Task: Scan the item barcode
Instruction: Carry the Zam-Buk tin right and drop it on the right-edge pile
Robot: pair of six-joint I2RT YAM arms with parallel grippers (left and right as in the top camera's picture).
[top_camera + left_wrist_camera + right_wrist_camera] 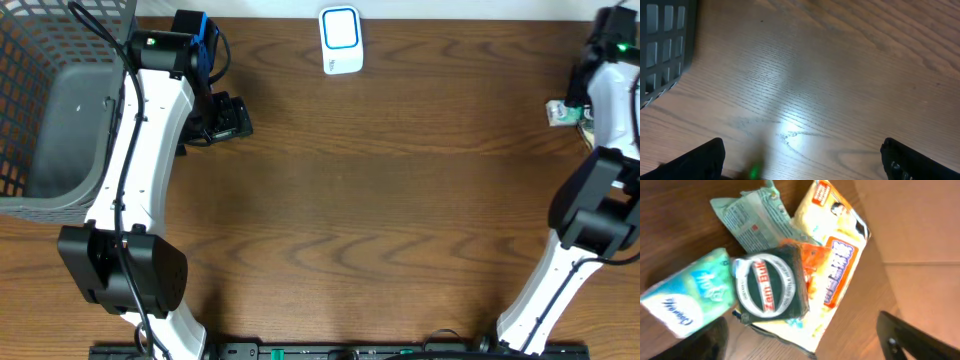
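A pile of packets lies at the table's far right edge (562,113). The right wrist view shows a dark green packet with a round white label (771,287) on top of a yellow and orange packet (837,255). A teal tissue pack (687,302) and a pale green wrapper (752,220) lie beside them. My right gripper (807,342) hangs open just above the pile and holds nothing. The white and blue scanner (340,41) stands at the back middle of the table. My left gripper (802,162) is open over bare wood, left of the scanner.
A grey mesh basket (25,70) stands at the far left, and its corner (665,45) shows in the left wrist view. The table's right edge (875,265) runs just beside the pile, with floor beyond it.
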